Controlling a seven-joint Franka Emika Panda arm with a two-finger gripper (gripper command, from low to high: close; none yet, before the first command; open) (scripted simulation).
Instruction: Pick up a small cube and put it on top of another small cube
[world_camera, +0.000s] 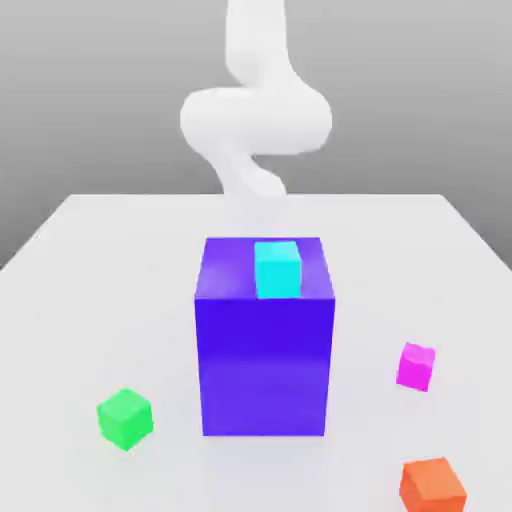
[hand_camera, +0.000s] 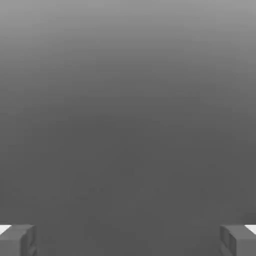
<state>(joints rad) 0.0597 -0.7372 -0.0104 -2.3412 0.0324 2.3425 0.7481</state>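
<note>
Magenta-pink small cube (world_camera: 416, 366), the piece I must lift, rests on the white tabletop (world_camera: 90, 270) toward the exterior view's right, well apart from the other pieces. Left to right in that view: a small green cube (world_camera: 125, 417); a tall blue-purple block (world_camera: 265, 340) carrying a small cyan cube (world_camera: 277, 268) on its top face; the magenta-pink cube; a small orange cube (world_camera: 433, 486) nearest the camera. The white arm (world_camera: 256, 115) rises behind the block. In the hand view my gripper (hand_camera: 128, 240) has its fingers (hand_camera: 20, 239) spread wide, holding nothing. I judge the cube light, rigid and smooth-faced; I would pinch two opposite vertical faces at mid-height.
</note>
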